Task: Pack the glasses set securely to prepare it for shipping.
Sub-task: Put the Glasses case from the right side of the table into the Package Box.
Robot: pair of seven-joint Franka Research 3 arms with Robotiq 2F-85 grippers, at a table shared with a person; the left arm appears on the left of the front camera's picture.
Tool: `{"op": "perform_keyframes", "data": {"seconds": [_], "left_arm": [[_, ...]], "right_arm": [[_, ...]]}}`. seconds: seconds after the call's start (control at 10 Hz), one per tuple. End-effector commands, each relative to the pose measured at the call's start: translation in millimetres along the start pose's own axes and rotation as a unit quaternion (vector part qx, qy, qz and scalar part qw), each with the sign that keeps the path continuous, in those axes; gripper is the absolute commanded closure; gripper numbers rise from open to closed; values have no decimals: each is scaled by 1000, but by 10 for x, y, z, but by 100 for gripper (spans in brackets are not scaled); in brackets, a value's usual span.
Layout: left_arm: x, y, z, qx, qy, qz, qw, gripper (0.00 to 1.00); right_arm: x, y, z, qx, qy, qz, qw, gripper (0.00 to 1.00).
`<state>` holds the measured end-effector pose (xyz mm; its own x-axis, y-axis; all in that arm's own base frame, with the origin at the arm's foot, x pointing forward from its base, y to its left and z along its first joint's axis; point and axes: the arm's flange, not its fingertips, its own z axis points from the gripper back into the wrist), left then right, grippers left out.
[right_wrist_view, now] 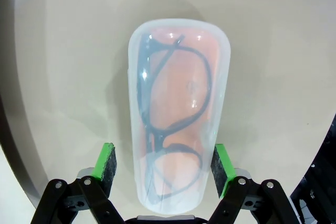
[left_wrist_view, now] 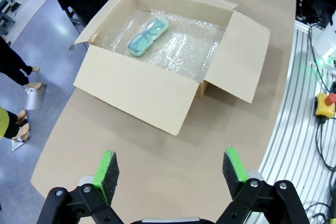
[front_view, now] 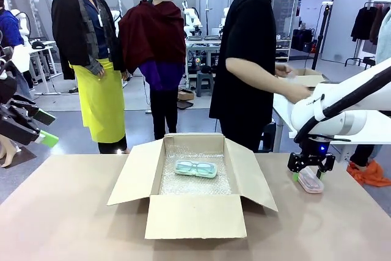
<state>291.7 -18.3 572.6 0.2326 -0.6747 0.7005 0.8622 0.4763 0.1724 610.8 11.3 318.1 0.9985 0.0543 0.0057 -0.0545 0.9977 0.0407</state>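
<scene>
The cardboard box (front_view: 195,215) sits open in the middle of the worktop (front_view: 67,212), all four flaps splayed outward, so entry from above is free. The mint-green case (front_view: 196,168) takes the centre of its floor. Bubble wrap flanks it. The right pincer (right_wrist_view: 164,150) straddles the pinkish case (right_wrist_view: 178,87), pads close at both sides.

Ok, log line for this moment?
right hand open, straddling pinkish-red case on table | left hand open, aside | mint-green case in open box on bubble wrap
</scene>
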Motion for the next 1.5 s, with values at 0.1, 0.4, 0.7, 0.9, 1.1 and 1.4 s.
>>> {"op": "perform_keyframes", "data": {"seconds": [0.1,0.4,0.7,0.9,1.1,1.4], "left_arm": [[0,-2,17,-7,-7,-3,1000,0],[0,-2,17,-7,-7,-3,1000,0],[0,-2,17,-7,-7,-3,1000,0],[0,-2,17,-7,-7,-3,1000,0],[0,-2,17,-7,-7,-3,1000,0],[0,-2,17,-7,-7,-3,1000,0]], "right_arm": [[107,28,-75,3,-26,-30,999,9],[112,30,-74,-13,-44,-41,998,29],[95,-8,-45,-13,-32,-43,998,42],[81,-19,49,-22,-26,-45,998,42],[26,62,395,-14,-32,-2,999,42],[-69,165,1192,-30,-50,70,996,42]]}}
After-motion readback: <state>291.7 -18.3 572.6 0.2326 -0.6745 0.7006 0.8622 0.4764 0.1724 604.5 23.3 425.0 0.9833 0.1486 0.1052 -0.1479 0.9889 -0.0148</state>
